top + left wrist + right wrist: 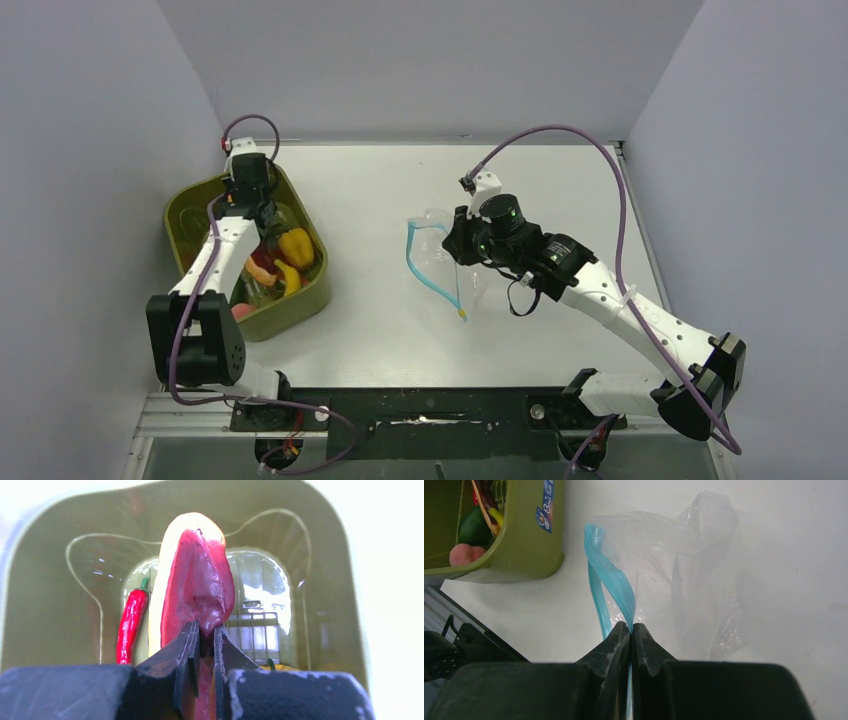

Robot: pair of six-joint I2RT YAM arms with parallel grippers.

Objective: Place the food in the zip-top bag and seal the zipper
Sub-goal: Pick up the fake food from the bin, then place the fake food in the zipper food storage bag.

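Note:
My left gripper (206, 626) is shut on a dark red and cream toy food (197, 575), held inside the olive-green bin (45, 605). A red chili (131, 622) lies on the bin floor to the left of it. From above, the left gripper (252, 205) is over the bin, with yellow food (296, 247), orange food (262, 270) and peach food (242, 311) beside it. My right gripper (631, 626) is shut on one lip of the light-blue zipper (611, 580) of the clear zip-top bag (704, 570). The other lip bows away, so the mouth gapes. The bag (440, 235) is at mid-table.
The olive-green bin (190, 205) stands at the table's left side, close to the left wall. In the right wrist view its corner (524, 535) holds a peach piece (464, 554) and a dark green piece (474, 525). White table (380, 320) lies between bin and bag.

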